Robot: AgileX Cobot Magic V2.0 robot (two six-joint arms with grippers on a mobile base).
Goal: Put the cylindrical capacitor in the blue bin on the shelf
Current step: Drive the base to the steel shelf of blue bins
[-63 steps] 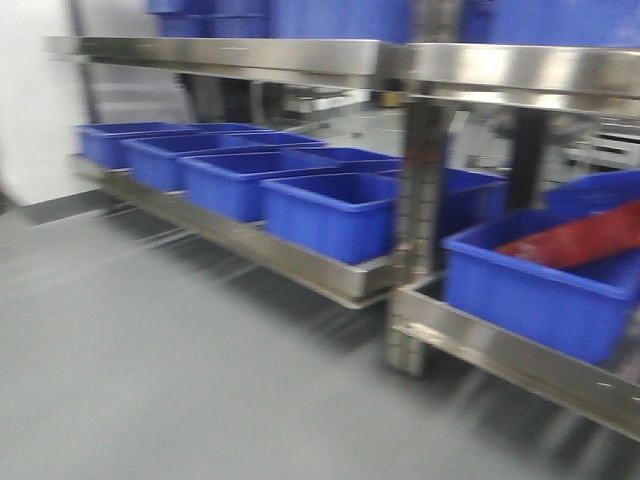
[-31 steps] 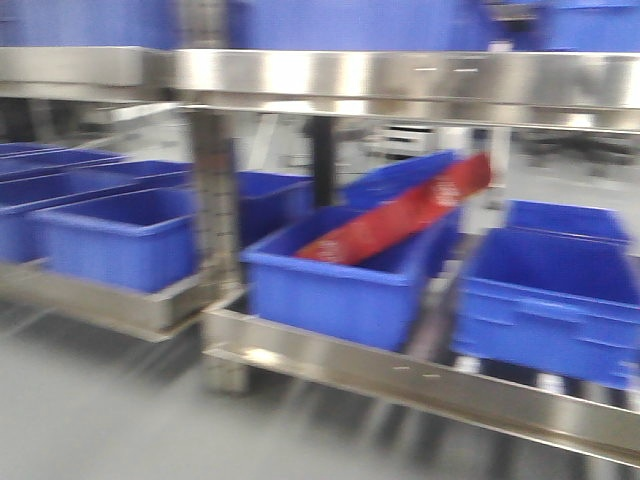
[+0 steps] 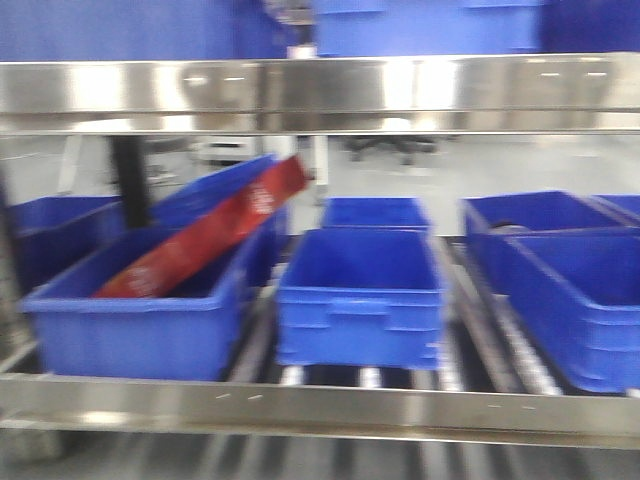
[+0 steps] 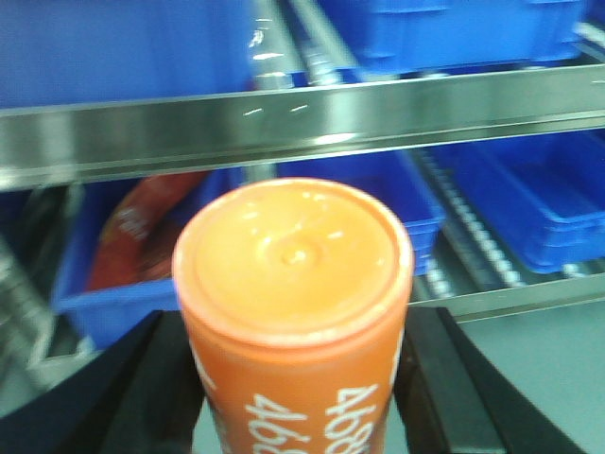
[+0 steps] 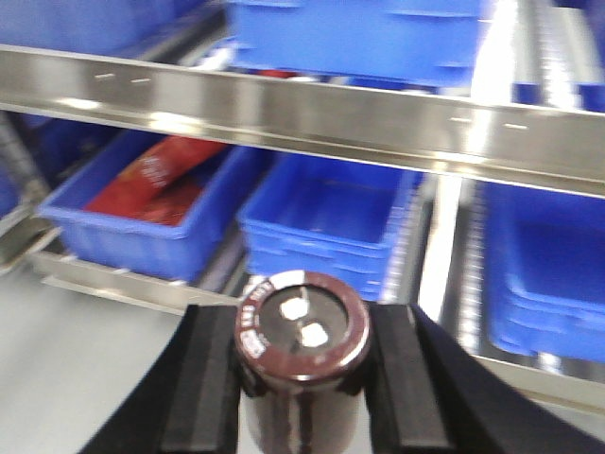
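The cylindrical capacitor (image 4: 293, 265), orange with white "4680" digits on its side, stands upright between the black fingers of my left gripper (image 4: 298, 402), which is shut on it. My right gripper (image 5: 302, 397) is shut on a dark maroon cylinder (image 5: 302, 326) with two silver terminals on top. Both face the shelf (image 3: 320, 90), a shiny steel rack whose rail (image 4: 284, 123) crosses each wrist view. On the lower tier sits an empty blue bin (image 3: 360, 300), straight ahead. Neither gripper shows in the front view.
Left of the middle bin, another blue bin (image 3: 140, 330) holds a red packet (image 3: 200, 240) leaning on its rim. More blue bins (image 3: 580, 300) stand at the right and on the tier above. The lower front rail (image 3: 320, 410) runs across the foreground.
The front view has swept sideways along the rack: the bin with the red packet went from the right of the picture to the left. An empty bin is now centred.
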